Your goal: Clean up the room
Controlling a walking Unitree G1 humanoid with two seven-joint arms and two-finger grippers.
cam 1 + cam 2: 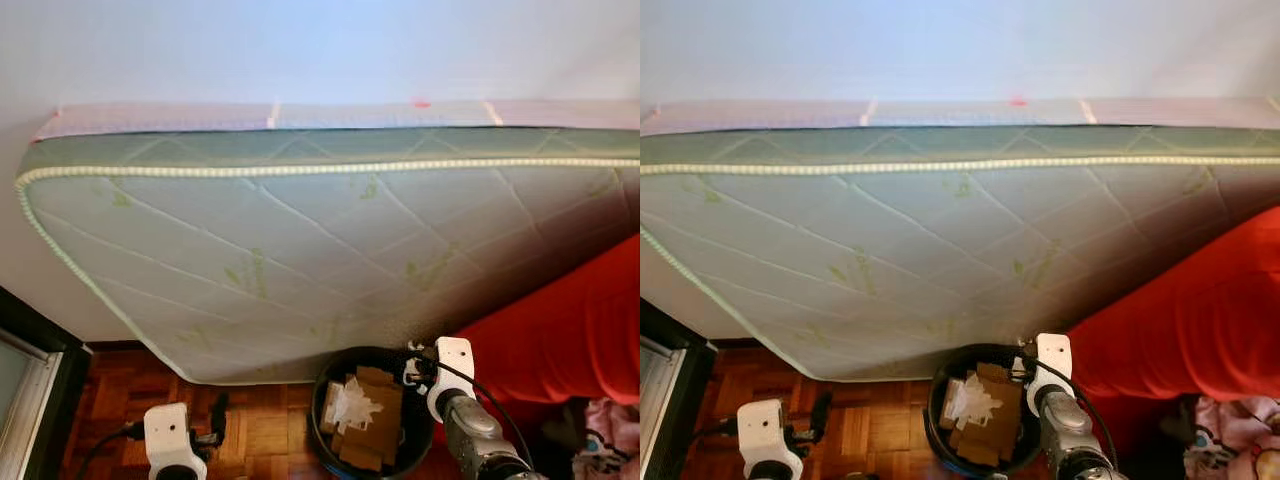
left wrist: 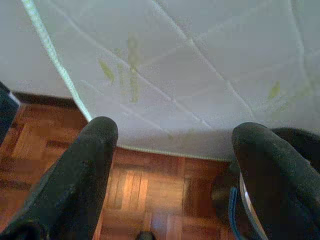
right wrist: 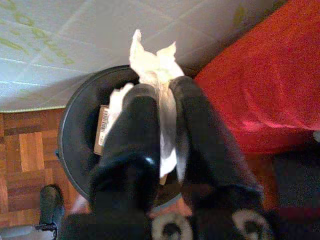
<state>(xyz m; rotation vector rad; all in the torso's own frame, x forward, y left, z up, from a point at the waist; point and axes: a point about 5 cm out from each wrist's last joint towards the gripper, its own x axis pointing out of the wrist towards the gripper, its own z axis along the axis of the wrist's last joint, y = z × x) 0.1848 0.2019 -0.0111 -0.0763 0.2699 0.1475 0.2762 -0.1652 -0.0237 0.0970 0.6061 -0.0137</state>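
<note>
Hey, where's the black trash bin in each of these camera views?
Left eye: black trash bin bottom centre, under the mattress.
Right eye: bottom centre, slightly further left.
Left wrist: dark rim beyond one finger.
Right wrist: behind the right gripper, which pinches crumpled paper.
Shared landmark: the mattress.

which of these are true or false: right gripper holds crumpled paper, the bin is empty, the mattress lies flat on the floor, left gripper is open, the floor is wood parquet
1. The right gripper holds crumpled white paper. True.
2. The black bin is empty. False: it holds cardboard pieces and a plastic wrapper.
3. The mattress lies flat on the floor. False: it stands on edge, leaning against the wall.
4. The left gripper is open. True, with nothing between its fingers.
5. The floor is wood parquet. True.
</note>
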